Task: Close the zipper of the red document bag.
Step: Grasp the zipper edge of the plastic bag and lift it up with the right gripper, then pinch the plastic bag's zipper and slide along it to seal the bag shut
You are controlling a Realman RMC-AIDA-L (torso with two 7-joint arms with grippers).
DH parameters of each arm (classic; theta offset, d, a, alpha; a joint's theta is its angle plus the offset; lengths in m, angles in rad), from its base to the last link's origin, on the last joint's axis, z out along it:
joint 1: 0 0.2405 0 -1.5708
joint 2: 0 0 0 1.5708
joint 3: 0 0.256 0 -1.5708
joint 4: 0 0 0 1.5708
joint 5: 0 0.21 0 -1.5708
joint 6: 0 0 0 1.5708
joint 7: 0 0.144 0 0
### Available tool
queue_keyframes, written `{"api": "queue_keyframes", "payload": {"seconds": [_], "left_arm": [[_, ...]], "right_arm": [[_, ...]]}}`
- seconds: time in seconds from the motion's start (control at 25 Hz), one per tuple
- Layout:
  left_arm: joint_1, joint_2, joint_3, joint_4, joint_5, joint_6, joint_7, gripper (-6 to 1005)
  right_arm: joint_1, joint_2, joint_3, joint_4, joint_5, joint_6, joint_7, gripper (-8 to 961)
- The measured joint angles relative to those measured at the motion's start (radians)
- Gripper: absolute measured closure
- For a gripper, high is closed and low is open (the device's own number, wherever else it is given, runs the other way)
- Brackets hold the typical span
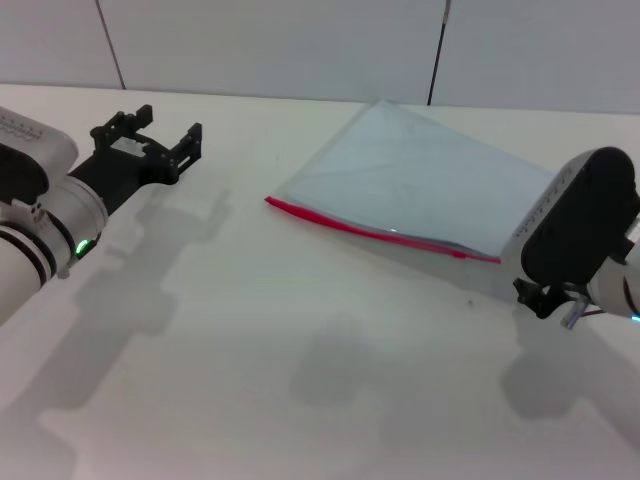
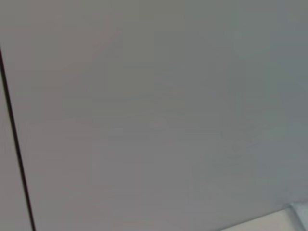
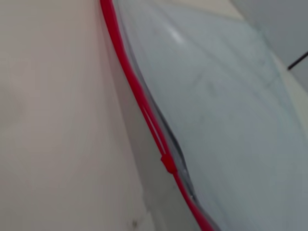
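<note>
Head view: the red document bag lies flat on the white table, its red-trimmed long edge turned toward the robot; that edge is the one the arms can reach most readily
Zipper: the zipper runs along that near edge from the bag's left corner toward the right arm; in the right wrist view a small red slider sits partway along the strip, and the two layers seem to gape a little beside it, so I judge the closure not yet finished
Left gripper: the left gripper hangs above the table well apart from the bag, its fingers spread and holding nothing; the bag's left corner lies off to the right of those fingers; its wrist camera sees mostly the grey wall
Right gripper: the right gripper sits just beside the right end of the zipper, low over the table; whether its fingers are parted or closed I cannot tell
Obstacles: nothing stands between either gripper and the red edge; wall panels rise behind the table
</note>
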Motion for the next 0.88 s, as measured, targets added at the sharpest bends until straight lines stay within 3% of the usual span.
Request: {"api": "queue_keyframes", "payload": {"seconds": [0.16, 0.32, 0.56, 0.68, 0.76, 0.88], "left_arm": [[-0.001, 0.002, 0.033, 0.018, 0.044, -0.041, -0.034, 279], [0.009, 0.013, 0.103, 0.122, 0.177, -0.068, -0.155, 279], [-0.014, 0.048, 0.161, 0.291, 0.555, -0.057, -0.379, 279], [-0.029, 0.049, 0.162, 0.319, 0.675, -0.054, -0.407, 279], [-0.041, 0.048, 0.162, 0.384, 0.838, -0.053, -0.448, 280], [-0.042, 0.037, 0.155, 0.45, 0.951, -0.049, -0.466, 280]], "right_arm": [[-0.026, -0.002, -0.002, -0.055, 0.0, 0.003, 0.001, 757], [-0.045, -0.003, 0.002, -0.083, 0.0, 0.002, -0.003, 775], [-0.044, -0.003, 0.001, -0.09, 0.0, -0.001, -0.005, 829], [-0.042, -0.002, -0.001, -0.09, 0.0, -0.002, -0.005, 851], [-0.041, -0.002, -0.001, -0.091, 0.0, -0.003, -0.005, 865], [-0.042, -0.002, -0.002, -0.101, 0.0, -0.005, -0.004, 896]]}}
